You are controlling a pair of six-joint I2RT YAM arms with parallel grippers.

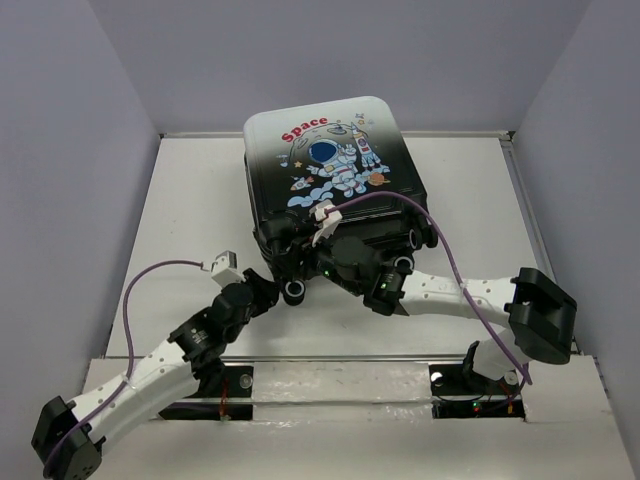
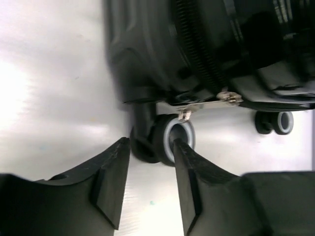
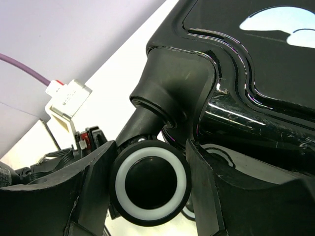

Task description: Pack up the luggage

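Astronaut side up, the luggage (image 1: 330, 150) lies at the table's (image 1: 190, 200) far centre. The right gripper (image 3: 150, 152) clamps a white-ringed wheel (image 3: 150, 184); the left gripper (image 2: 150, 142) nears a grey-ringed wheel (image 2: 173, 140).

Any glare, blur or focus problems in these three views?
Top external: even light, with the luggage sharp. Left wrist: glare washes out the table on the left, and the luggage above is blurred. Right wrist: the wheel is crisp, and there is a pale printed cloud on the glossy luggage at top right.
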